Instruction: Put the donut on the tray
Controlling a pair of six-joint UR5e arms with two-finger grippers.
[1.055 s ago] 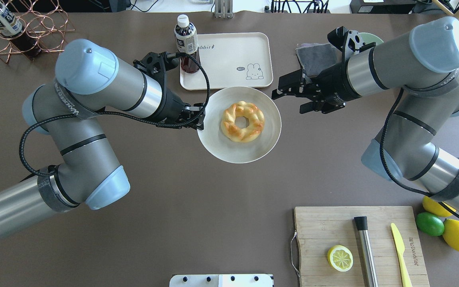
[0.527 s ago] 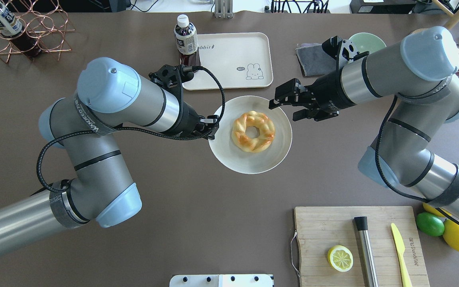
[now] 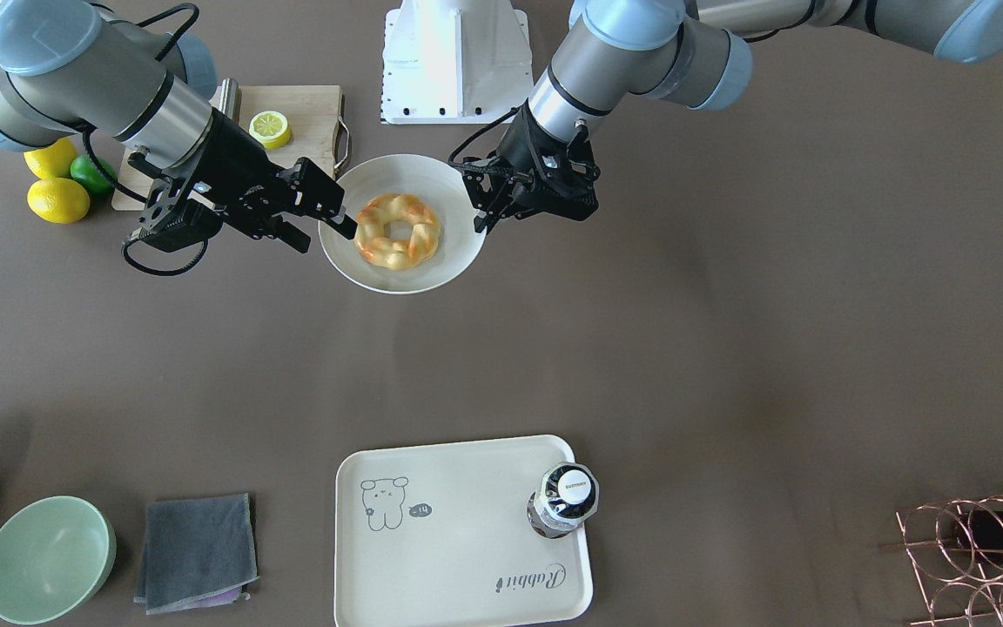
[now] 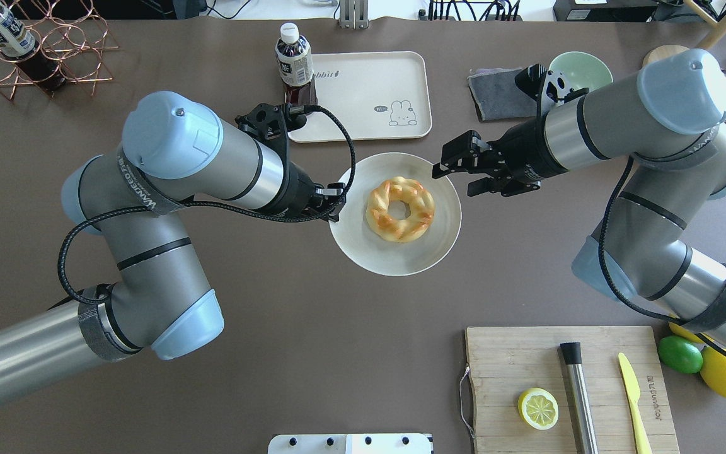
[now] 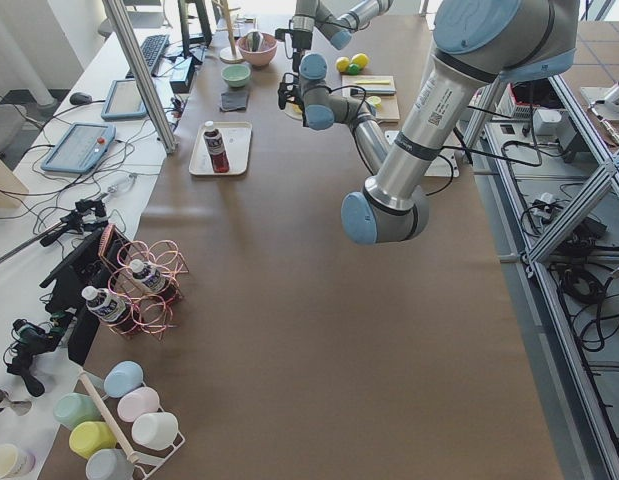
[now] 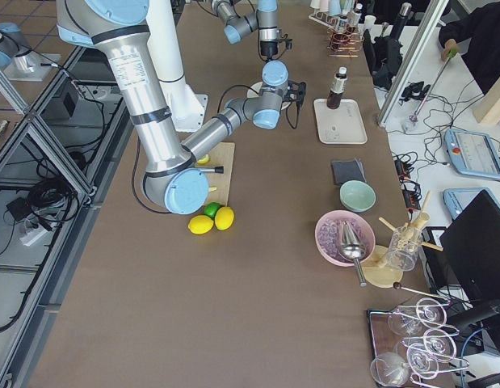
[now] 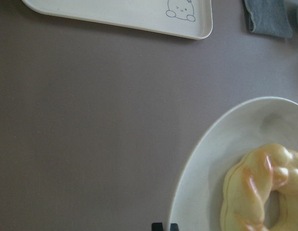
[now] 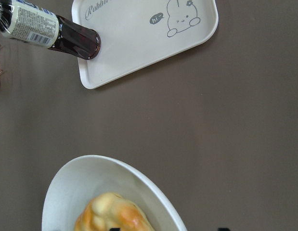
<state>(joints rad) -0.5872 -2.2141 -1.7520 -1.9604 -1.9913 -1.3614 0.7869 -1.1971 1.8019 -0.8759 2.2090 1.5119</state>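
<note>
The donut (image 4: 401, 209), a golden braided ring, lies on a round white plate (image 4: 394, 265) at mid-table. It also shows in the front view (image 3: 397, 231) and the left wrist view (image 7: 264, 192). My left gripper (image 4: 336, 203) is shut on the plate's left rim. My right gripper (image 4: 454, 178) is open, just above the plate's far right rim, a little short of the donut. The cream tray (image 4: 369, 94) with the rabbit drawing lies beyond the plate and carries an upright bottle (image 4: 293, 63) on its left corner.
A grey cloth (image 4: 495, 94) and a green bowl (image 4: 580, 66) lie right of the tray. A wooden cutting board (image 4: 564, 384) with a lemon half, a steel tool and a yellow knife is front right. A copper wire rack (image 4: 54, 44) stands far left.
My left gripper has drawn the plate with the donut to the right and toward me. My right gripper stayed at the plate's rim, but shifted slightly toward me and down.
</note>
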